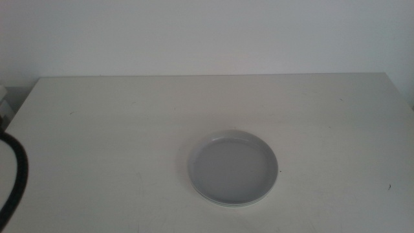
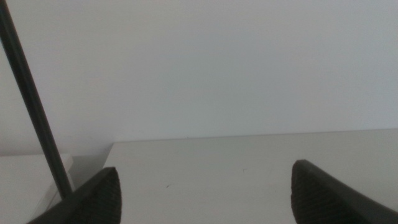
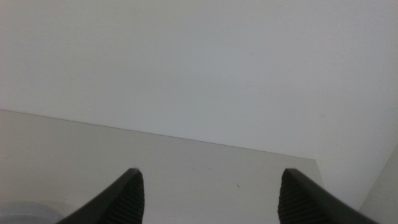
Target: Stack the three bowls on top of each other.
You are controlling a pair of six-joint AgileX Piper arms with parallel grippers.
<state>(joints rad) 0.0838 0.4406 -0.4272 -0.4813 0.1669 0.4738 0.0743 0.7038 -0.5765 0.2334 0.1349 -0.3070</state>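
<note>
A light grey-blue bowl (image 1: 234, 167) sits on the white table (image 1: 116, 129), a little right of centre and towards the front. Thin pale rims (image 1: 228, 205) show under its front edge, so it lies on top of other dishes. The white and mint green bowls cannot be told apart there. Neither arm shows in the middle view. My left gripper (image 2: 205, 180) is open and empty, held over the table and facing the wall. My right gripper (image 3: 211, 183) is open and empty too, also facing the wall.
A black cable (image 1: 16, 175) curves along the table's left front edge. A dark rod or cable (image 2: 34, 106) also crosses the left wrist view. The wall stands behind the table's far edge (image 1: 207, 76).
</note>
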